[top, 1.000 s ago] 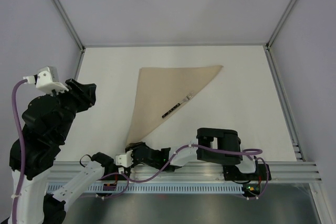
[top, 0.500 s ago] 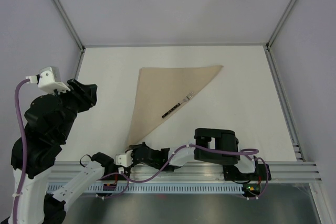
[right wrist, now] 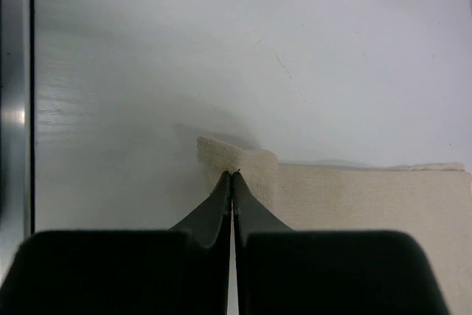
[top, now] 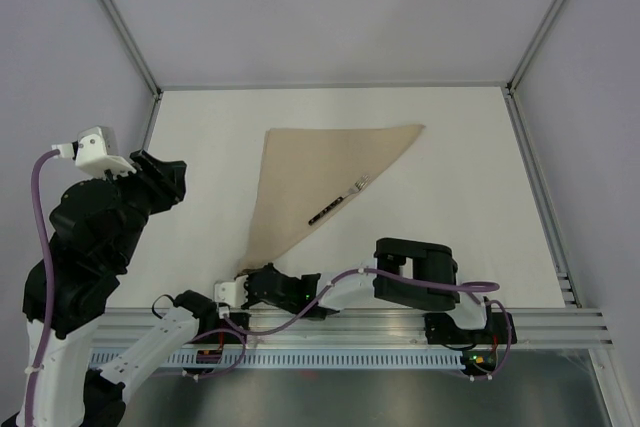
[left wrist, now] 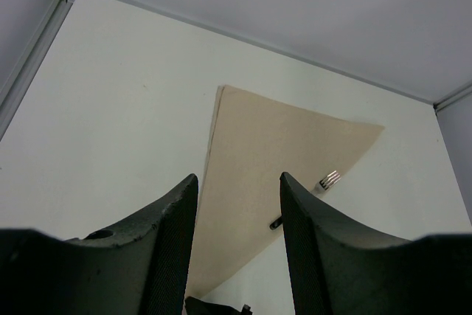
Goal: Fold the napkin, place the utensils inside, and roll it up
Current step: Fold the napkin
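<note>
The beige napkin lies folded into a triangle on the white table, its long tip pointing at the near edge. A fork lies along its right slanted edge, tines to the far right; it also shows in the left wrist view. My right gripper is low at the napkin's near tip, jaws shut on the curled-up corner. My left gripper is raised at the left, open and empty, looking down at the napkin.
The metal rail with both arm bases runs along the near edge. Grey walls and frame posts close in the table on three sides. A purple cable trails along the right arm.
My right gripper has slid a little away from the near edge, at the napkin's tip. The left arm has barely shifted. The fork has not moved.
</note>
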